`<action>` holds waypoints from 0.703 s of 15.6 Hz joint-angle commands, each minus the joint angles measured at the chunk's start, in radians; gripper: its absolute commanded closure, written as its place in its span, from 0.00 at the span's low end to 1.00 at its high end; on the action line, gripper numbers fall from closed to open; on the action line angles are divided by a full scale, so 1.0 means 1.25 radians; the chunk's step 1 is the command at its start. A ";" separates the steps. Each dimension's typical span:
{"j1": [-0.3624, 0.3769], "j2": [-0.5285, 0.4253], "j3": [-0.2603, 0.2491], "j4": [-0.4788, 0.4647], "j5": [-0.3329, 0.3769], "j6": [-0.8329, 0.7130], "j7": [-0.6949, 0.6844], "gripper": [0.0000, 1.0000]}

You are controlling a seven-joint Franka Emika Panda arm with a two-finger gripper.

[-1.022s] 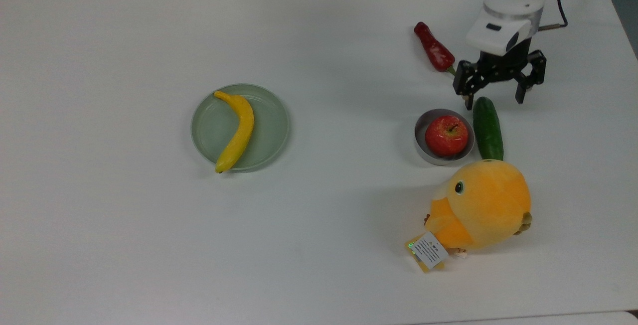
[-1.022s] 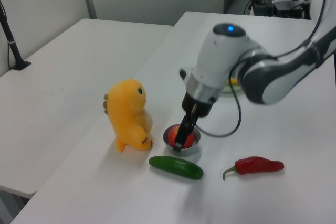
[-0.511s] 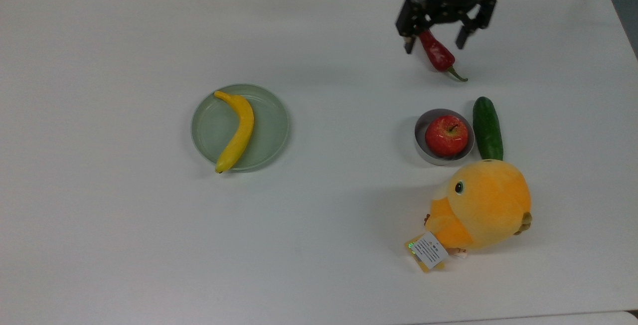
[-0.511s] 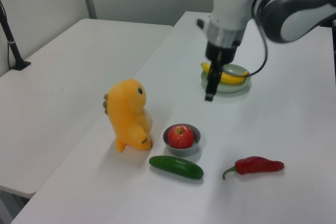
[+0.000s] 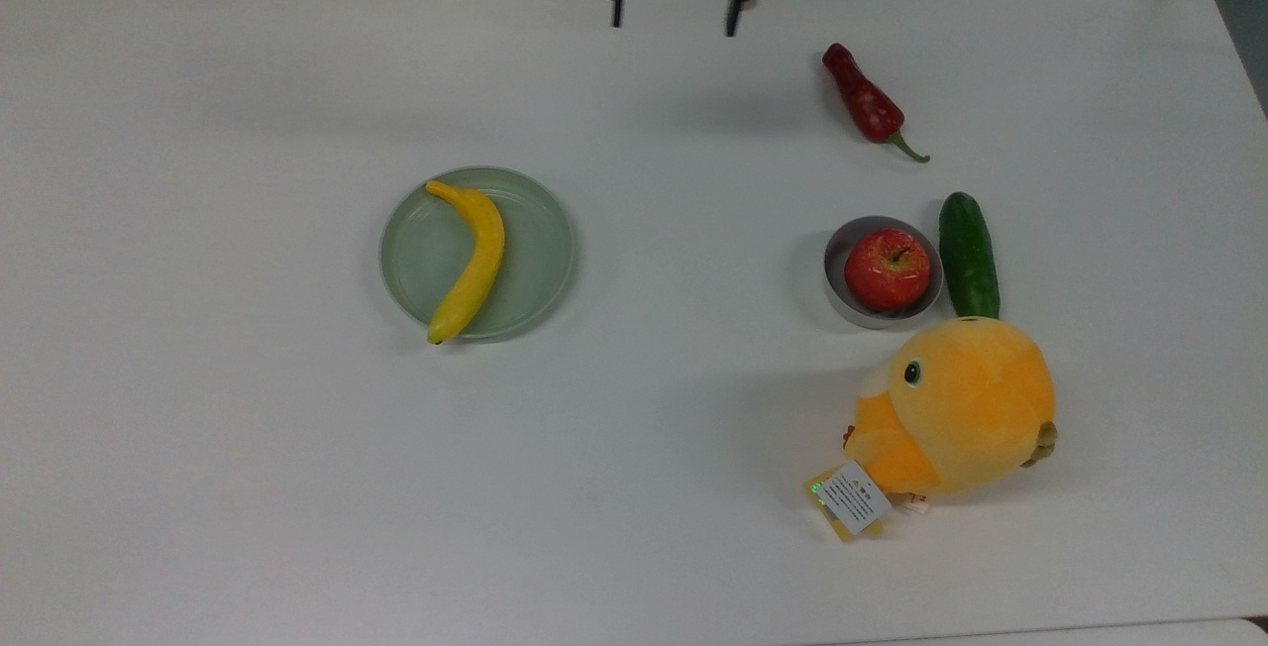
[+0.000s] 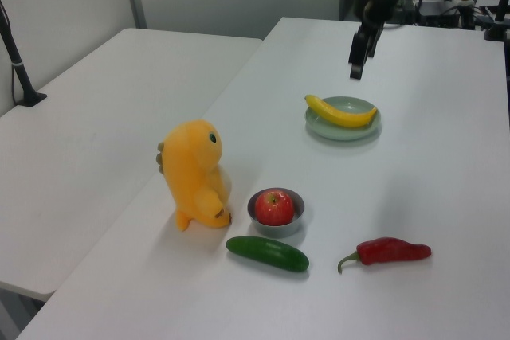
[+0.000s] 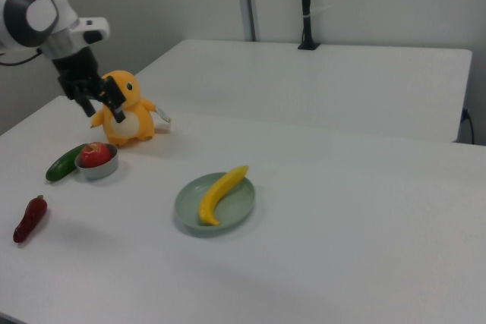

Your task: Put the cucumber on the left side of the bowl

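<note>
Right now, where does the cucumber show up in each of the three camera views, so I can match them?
Top view: the cucumber lies at right of centre, just right of the bowl.
Left view: the cucumber lies low in the middle, in front of the bowl.
Right view: the cucumber lies at the far left, left of the bowl.
Shared landmark: the grey bowl holding the red apple, beside the cucumber in every view.

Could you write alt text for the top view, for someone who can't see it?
A dark green cucumber lies against the top view's right side of a small grey bowl holding an apple, while the robot's open, empty claw hangs far away at the table's top edge.
</note>
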 commanded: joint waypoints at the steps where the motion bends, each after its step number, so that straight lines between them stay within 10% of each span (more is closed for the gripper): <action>1: -0.078 -0.036 0.004 -0.038 0.030 0.000 -0.022 0.00; 11: -0.067 -0.012 -0.074 0.016 0.060 -0.031 -0.053 0.00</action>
